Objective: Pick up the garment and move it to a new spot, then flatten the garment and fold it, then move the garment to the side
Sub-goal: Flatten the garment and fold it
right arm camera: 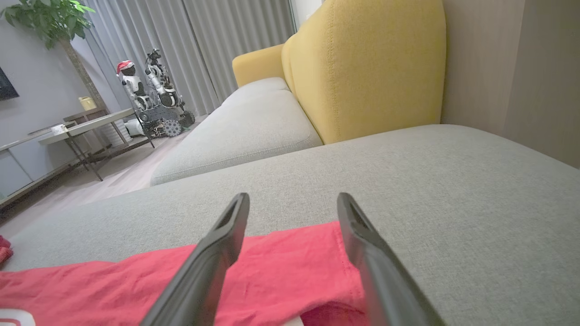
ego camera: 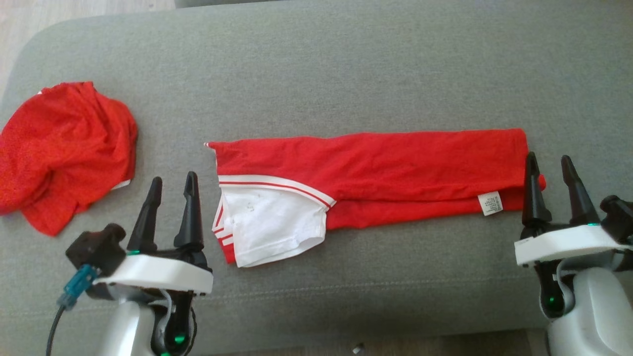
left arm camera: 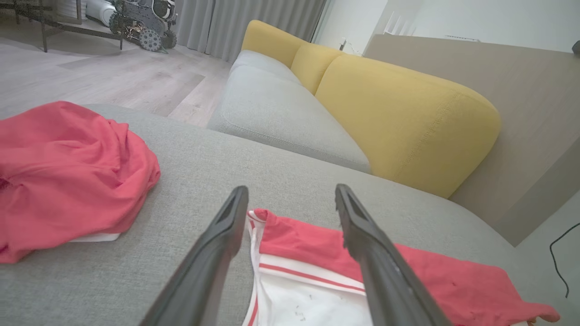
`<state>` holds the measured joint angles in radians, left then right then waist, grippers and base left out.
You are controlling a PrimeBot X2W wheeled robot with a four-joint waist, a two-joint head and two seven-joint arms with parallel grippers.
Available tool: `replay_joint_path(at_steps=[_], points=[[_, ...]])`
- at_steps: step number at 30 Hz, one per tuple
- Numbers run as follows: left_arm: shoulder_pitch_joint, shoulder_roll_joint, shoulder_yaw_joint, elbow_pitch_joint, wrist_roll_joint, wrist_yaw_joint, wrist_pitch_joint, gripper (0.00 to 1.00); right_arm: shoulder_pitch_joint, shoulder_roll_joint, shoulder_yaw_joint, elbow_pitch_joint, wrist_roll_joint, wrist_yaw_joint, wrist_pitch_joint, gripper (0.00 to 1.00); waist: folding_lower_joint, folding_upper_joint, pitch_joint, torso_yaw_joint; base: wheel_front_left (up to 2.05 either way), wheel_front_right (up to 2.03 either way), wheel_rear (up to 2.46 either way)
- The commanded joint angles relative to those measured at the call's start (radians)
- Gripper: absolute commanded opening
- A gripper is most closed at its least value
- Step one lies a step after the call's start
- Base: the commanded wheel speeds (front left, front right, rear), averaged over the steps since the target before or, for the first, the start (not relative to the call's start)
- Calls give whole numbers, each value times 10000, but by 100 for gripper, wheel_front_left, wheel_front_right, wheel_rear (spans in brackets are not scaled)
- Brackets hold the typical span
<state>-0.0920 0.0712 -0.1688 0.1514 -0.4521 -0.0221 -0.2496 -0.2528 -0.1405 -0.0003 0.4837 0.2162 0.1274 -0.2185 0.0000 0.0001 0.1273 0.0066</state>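
The red and white shirt [ego camera: 376, 168] lies folded in a long strip on the grey sofa seat [ego camera: 346, 64]. The left end effector [ego camera: 173, 179] is by its white sleeve and the right end effector [ego camera: 548, 159] at its red end, both spread wide and holding nothing. A crumpled red cloth [ego camera: 64, 148] lies off to the left.

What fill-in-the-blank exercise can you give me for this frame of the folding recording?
1. The folded garment lies as a long strip on the ___ cushion.
2. Its sleeve, beside the left claw, is ___ with red stripes.
3. The left claw and the right claw both have their fingers ___.
4. The crumpled garment lies to the robot's ___ of the folded one.

Missing words: grey; white; open; left.
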Motion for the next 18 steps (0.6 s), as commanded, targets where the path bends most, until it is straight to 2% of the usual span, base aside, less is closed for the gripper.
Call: replay_joint_path(at_steps=[1,5,10,18], points=[[-331,11,426,-277,117,-76,-121,100,-93,0,156,-400,-138,33,34,100,0,-1,15,21,0,0,0],[-378,-126,724,-86,595,-391,-121,100,-106,144,-191,-358,-239,33,361,100,0,-1,32,62,0,0,0],[-487,-194,898,13,817,-599,-121,100,-373,376,-1005,317,-86,33,925,100,0,-1,121,180,0,0,0],[-714,-207,817,-133,624,-578,-121,100,-1345,415,-2016,1393,-215,33,1430,100,0,-1,856,385,0,0,0]])
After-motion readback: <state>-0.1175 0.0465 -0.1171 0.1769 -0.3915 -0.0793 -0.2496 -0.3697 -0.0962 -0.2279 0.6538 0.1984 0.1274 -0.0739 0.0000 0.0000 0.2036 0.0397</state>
